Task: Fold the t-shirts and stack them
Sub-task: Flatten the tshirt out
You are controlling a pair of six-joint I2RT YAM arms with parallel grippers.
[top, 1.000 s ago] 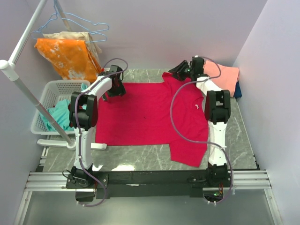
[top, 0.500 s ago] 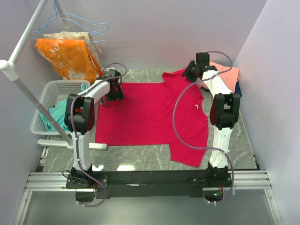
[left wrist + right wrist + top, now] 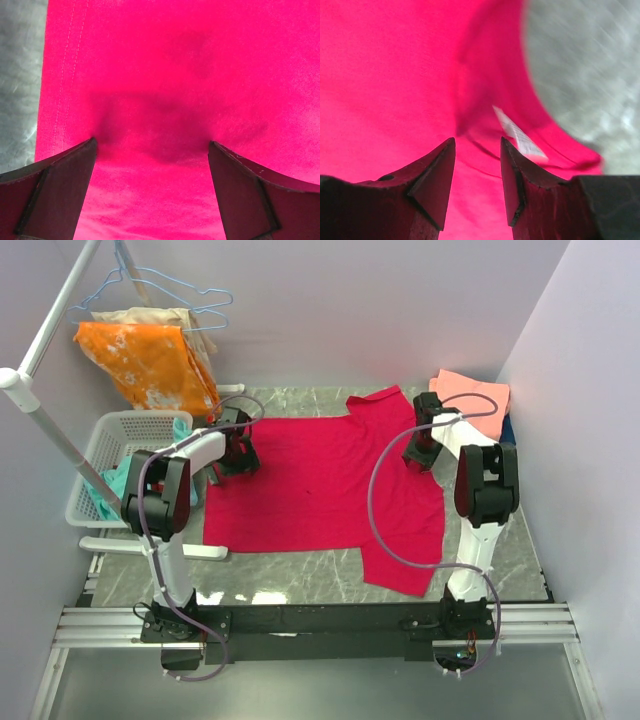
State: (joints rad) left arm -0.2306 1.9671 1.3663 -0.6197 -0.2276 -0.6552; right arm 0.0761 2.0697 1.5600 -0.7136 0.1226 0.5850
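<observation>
Shows crimson t-shirt (image 3: 320,480) spread flat on table (image 3: 300,575), salmon-pink t-shirt (image 3: 475,392) far right; left gripper (image 3: 152,145) wide open at hem, right gripper (image 3: 477,142) half open at collar, gripping nothing; white basket (image 3: 110,425) holding teal cloth (image 3: 115,485).

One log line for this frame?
red t-shirt: spread flat | left gripper: open, over its hem | right gripper: open, at collar label | pink t-shirt: far right
</observation>
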